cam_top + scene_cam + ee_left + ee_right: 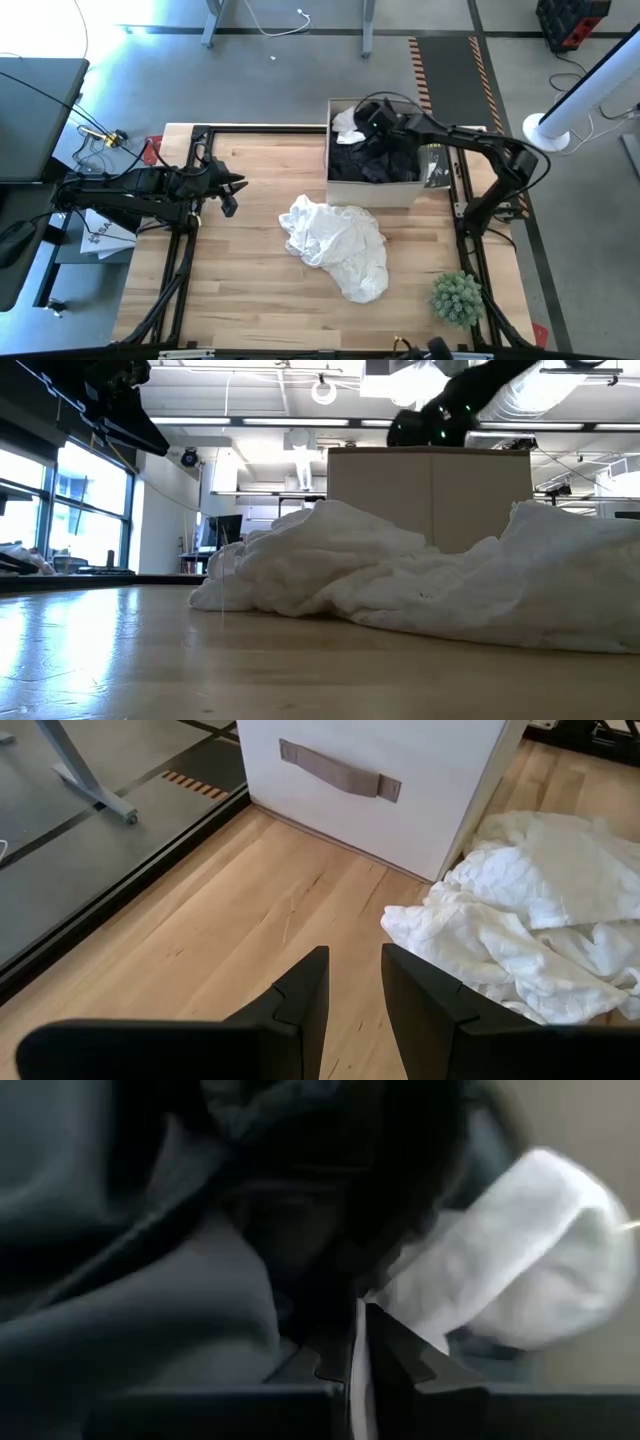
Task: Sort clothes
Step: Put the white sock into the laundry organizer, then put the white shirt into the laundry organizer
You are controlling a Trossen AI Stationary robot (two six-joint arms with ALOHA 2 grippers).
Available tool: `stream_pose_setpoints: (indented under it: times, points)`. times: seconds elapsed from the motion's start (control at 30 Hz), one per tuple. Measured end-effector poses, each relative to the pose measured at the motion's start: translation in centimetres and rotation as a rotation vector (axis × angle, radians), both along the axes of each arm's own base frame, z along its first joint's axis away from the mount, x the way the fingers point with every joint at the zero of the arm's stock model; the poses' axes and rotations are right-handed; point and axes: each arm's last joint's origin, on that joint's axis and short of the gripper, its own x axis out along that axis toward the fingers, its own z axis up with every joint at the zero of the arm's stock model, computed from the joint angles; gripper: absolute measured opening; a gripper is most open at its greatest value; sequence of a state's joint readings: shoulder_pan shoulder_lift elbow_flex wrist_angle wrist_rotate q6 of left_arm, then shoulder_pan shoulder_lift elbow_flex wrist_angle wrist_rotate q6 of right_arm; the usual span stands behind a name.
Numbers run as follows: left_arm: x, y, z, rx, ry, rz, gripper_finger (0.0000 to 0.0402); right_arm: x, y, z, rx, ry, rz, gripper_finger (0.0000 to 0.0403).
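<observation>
A: Where do your two tools stand right now?

B: Your right tool (pixel 368 118) is down inside the white fabric storage box (pixel 372 192) at the far side of the light wooden desk (pixel 250 290). Its fingers are pressed together, nearly touching, and in the right wrist view a thin white edge shows in the slit between them; whether any cloth is really pinched there you cannot tell. Your left tool (pixel 236 184) hovers above the desk's left part, well apart from the box, its fingers partly spread with bare wood visible through the gap and nothing between them.

A: And the clothes?

B: The crumpled white quilted garment (pixel 338 245) lies loose in the middle of your desk, just in front of the box and touching neither tool. The black and dark grey-green garments (pixel 375 160) are piled in the box, right around your right tool. A small white piece of cloth (pixel 347 126) sits in the box's far left corner, beside that tool.

A: Anything else on the desk?

B: A small spiky green plant (pixel 457 297) stands near the front right corner, apart from the white garment. In the left wrist view the box's side shows a grey strap handle (pixel 340 770).
</observation>
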State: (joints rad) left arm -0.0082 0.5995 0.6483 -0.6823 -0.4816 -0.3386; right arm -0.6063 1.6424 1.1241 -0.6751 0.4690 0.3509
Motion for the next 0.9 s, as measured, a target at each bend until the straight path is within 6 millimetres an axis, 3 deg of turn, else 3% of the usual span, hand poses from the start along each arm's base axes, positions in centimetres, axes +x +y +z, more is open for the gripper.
stream_pose_setpoints:
  times: [0.13, 0.27, 0.37, 0.5, 0.6, 0.7, 0.8, 0.9]
  points:
    - [0.0, 0.0, 0.0, 0.0, 0.0, 0.0, 0.0093, -0.5, 0.3, -1.1, 0.031, 0.02, 0.0, 0.002]
    - [0.0, 0.0, 0.0, 0.0, 0.0, 0.0, 0.0093, 0.0, 0.3, 0.2, 0.073, 0.013, 0.023, 0.0059]
    - [0.0, 0.0, 0.0, 0.0, 0.0, 0.0, 0.0093, 0.8, 0.0, 3.1, 0.108, -0.02, 0.069, 0.0105]
    - [0.0, 0.0, 0.0, -0.001, 0.0, -0.001, 0.0093, 0.9, 0.0, 8.4, 0.135, -0.04, 0.053, 0.0159]
    - [0.0, 0.0, 0.0, -0.001, 0.0, -0.001, 0.0093, 0.5, 0.3, 12.0, 0.144, -0.082, -0.014, 0.0178]
    - [0.0, 0.0, 0.0, -0.001, 0.0, -0.001, 0.0093, 0.8, 0.7, 14.4, 0.081, -0.136, -0.026, 0.0182]
    - [0.0, 0.0, 0.0, -0.001, 0.0, -0.001, 0.0093, 1.8, 1.0, 14.9, -0.011, -0.159, 0.018, 0.0179]
    - [0.0, 0.0, 0.0, -0.001, 0.001, -0.002, 0.0093, 2.9, 0.7, 13.5, -0.027, -0.222, 0.038, 0.0175]
